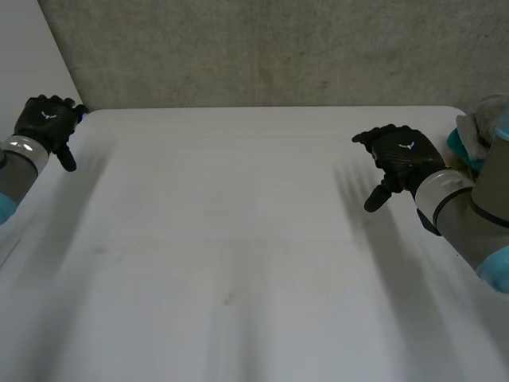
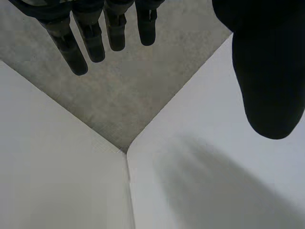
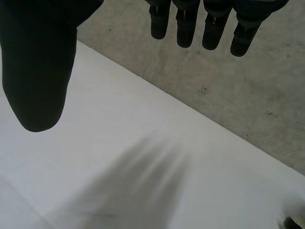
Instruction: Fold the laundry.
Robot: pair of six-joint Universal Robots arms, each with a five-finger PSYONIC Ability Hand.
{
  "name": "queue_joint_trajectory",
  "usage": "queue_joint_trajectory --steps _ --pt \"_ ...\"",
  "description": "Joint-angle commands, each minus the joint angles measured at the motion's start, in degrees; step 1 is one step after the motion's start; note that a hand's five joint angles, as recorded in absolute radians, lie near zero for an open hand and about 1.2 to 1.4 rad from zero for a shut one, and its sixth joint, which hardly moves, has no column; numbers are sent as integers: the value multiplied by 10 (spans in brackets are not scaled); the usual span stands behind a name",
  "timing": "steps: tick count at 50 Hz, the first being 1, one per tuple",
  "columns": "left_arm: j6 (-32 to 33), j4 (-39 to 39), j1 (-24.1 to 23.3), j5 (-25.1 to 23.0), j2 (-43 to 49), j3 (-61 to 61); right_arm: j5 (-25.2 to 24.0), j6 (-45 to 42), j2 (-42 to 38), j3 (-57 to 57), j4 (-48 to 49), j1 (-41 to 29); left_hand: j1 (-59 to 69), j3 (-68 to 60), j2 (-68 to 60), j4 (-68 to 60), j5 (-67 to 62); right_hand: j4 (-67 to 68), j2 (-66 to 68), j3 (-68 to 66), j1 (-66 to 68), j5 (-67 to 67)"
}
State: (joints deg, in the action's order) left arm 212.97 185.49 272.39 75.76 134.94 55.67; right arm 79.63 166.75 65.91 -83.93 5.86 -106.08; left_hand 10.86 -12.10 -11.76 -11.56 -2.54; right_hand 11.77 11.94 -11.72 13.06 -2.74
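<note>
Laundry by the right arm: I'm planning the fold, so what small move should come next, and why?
Probably swing the right hand to the laundry and grasp it: the cloth lies bunched close beside it, and this hand, like the left hand, is open and holds nothing.

The smooth flat table (image 1: 238,255) is plain white, no pattern on it. Behind it the rough concrete wall (image 1: 278,48) is mottled grey, finely speckled. The left robot hand (image 1: 46,119) is matte black with a small white mark on its back, and the right robot hand (image 1: 404,155) is the same. The left arm (image 1: 17,171) and right arm (image 1: 465,208) are grey with light-blue caps. The crumpled heap of cloth (image 1: 479,119) beside the right arm is pale grey and teal
</note>
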Motion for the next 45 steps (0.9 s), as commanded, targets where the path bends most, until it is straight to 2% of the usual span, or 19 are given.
queue_joint_trajectory --steps 1,2,12,19,23,26,33,40,45 --pt "3 19 -9 -4 -10 -11 1 -7 20 -17 -37 4 -9 21 18 16 25 -18 -19 17 -31 27" --pt "3 -5 15 7 -8 2 -2 -17 10 -3 1 -2 -9 21 18 16 25 -18 -19 17 -31 27" --pt "-27 36 -9 28 -73 105 1 -42 16 -5 6 -3 -9 21 18 16 25 -18 -19 17 -31 27" --pt "-43 20 -26 59 -126 150 1 -23 37 -5 6 7 -9 21 18 16 25 -18 -19 17 -31 27" --pt "-59 -35 -41 90 -173 174 -2 -7 60 -5 7 18 -9 21 18 16 25 -18 -19 17 -31 27" --pt "-77 -134 -58 109 -220 186 -8 4 83 -5 6 29 -9 21 18 16 25 -18 -19 17 -31 27" --pt "-127 -327 -84 111 -274 190 -17 16 111 -11 0 39 -9 21 18 16 25 -18 -19 17 -31 27" --pt "-158 -430 -106 115 -299 192 -18 16 120 -16 -1 38 -9 21 18 16 25 -18 -19 17 -31 27" --pt "-166 -469 -126 120 -304 187 -18 16 120 -18 -5 34 -9 21 18 16 25 -18 -19 17 -31 27"
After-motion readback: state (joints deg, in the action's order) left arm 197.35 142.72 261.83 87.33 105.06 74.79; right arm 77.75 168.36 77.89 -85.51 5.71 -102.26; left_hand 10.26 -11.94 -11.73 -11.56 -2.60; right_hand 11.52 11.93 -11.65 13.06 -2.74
